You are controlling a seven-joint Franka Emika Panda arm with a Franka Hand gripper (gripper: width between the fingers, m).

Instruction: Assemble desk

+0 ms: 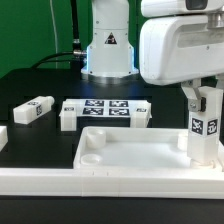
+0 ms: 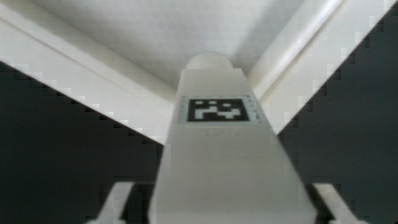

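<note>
Gripper (image 1: 204, 98) pinches leg (image 1: 205, 135) upright, tag outward, lower end at desk top (image 1: 100, 172) corner on exterior view's right, apparently over socket for insertion. Spare leg (image 1: 33, 110) lies apart, exterior view's left.

The marker board (image 1: 105, 106) lies flat on the black table (image 1: 40, 140) (its printed tags face up). A long white rail (image 1: 40, 181) edges the table nearest the camera. A green backdrop (image 1: 35, 30) stands behind.
</note>
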